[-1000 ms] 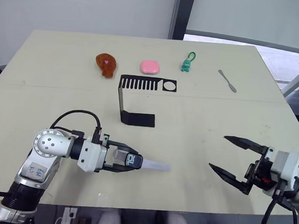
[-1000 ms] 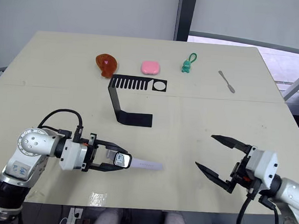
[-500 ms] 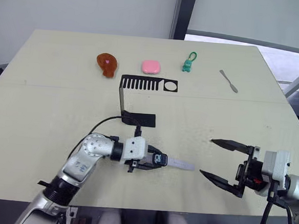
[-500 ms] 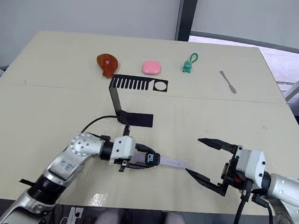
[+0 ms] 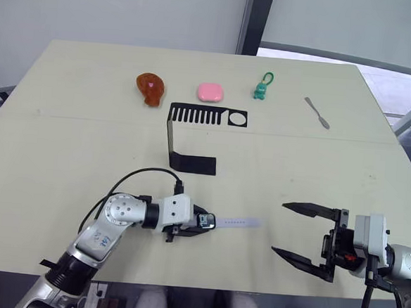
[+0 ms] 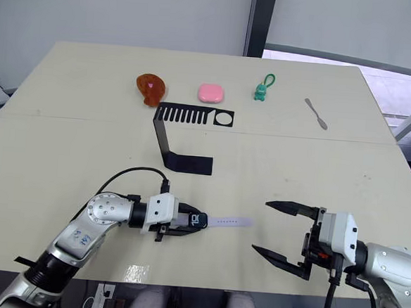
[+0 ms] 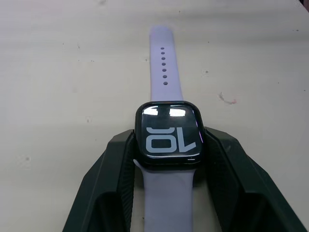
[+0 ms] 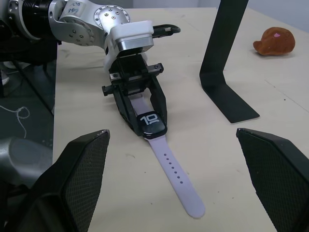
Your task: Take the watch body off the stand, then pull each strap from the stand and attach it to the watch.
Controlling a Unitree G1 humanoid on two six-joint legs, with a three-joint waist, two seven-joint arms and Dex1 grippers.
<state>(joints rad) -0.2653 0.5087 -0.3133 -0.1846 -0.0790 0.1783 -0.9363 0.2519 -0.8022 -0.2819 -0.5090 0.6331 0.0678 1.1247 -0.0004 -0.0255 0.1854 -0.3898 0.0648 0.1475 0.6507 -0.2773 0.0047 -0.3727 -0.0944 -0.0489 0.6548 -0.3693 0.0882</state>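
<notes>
watch body [image 7: 167, 134]: black, pale digits
strap [image 7: 163, 78]: pale lavender, row of holes
stand [image 5: 190, 134]: black
table [image 5: 64, 158]: beige
keychain figure [image 5: 261, 91]: green

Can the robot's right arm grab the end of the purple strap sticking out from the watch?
Probably yes. The right gripper is open and faces the free end of the strap, which lies flat on the table with nothing between them. The left gripper holds the watch body at the other end.

this is looking like a lab or test room, probably: a plain pale table [image 5: 64, 151] is sitting before bare grey wall panels [image 5: 131, 8], with odd props lying in a row.
</notes>
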